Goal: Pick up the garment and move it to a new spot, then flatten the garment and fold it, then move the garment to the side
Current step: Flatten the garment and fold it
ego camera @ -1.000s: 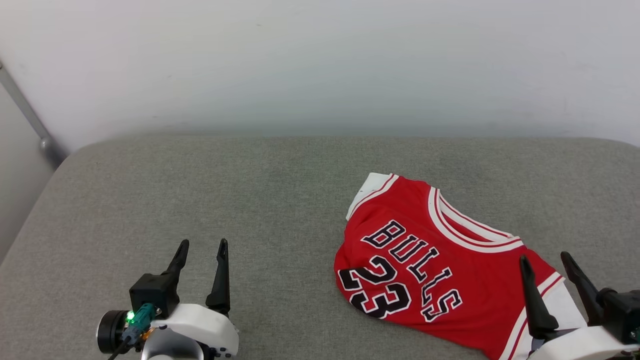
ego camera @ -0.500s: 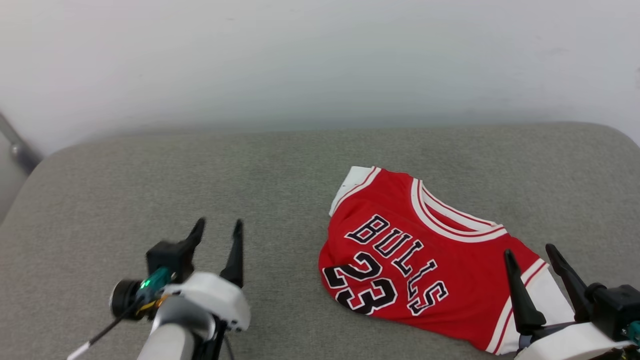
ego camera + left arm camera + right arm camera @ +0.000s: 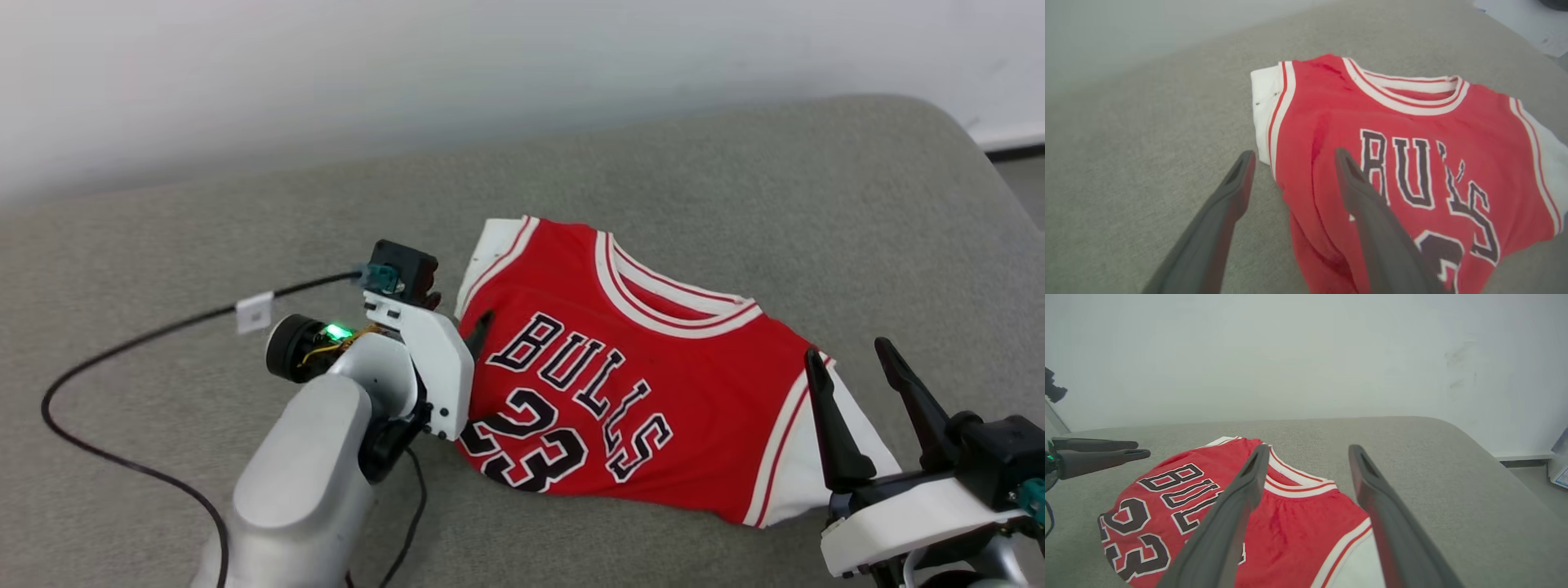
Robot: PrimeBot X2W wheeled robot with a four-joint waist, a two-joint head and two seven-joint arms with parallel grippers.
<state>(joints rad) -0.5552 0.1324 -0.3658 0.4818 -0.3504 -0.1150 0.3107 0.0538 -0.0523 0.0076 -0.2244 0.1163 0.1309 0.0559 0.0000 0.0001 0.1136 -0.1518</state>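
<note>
The garment (image 3: 702,392), a red jersey with white sleeves and black "BULLS 23" lettering, lies front up and slightly rumpled on the grey cushion (image 3: 735,180). My left gripper (image 3: 457,312) is open at the garment's left edge, just below the white sleeve. In the left wrist view the left gripper (image 3: 1294,154) straddles the edge of the garment (image 3: 1412,122), one finger over red cloth, one over the cushion. My right gripper (image 3: 846,349) stands open above the other white sleeve at the lower right. The right wrist view shows the right gripper (image 3: 1309,448) open over the garment (image 3: 1298,526).
A black cable (image 3: 122,351) trails from my left wrist across the cushion's left side. A pale wall (image 3: 490,57) rises behind the cushion. The cushion's rounded right end drops to the floor (image 3: 1020,163). My left gripper (image 3: 1137,449) also appears at the far left of the right wrist view.
The head camera has swung, shifting the whole picture. My left arm has reached forward and right from the bare cushion to the garment's left edge. The garment lies as before.
</note>
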